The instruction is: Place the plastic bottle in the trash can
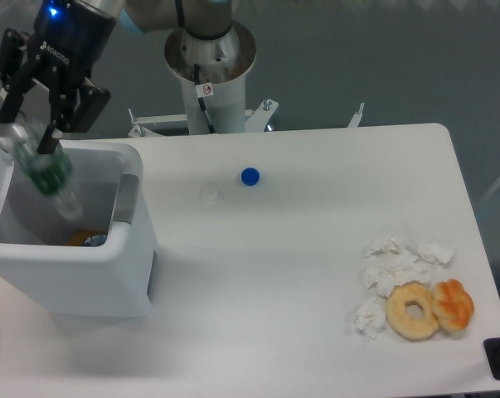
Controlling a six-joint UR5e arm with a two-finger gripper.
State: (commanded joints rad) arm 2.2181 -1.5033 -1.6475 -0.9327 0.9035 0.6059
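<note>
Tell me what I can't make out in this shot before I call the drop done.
- Clear wrinkly plastic bottle: motion-blurred over the bin opening; whether the claw grips it or has released it is unclear.
- Large white boxy trash can: its left side is cut off by the frame edge; its front wall hides most of the contents, with only an orange scrap and a small blue item visible.

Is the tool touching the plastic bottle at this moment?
Cannot tell. In the camera view the blurred plastic bottle sits right beneath the tool over the trash can, but neither contact nor a gap shows plainly.
</note>
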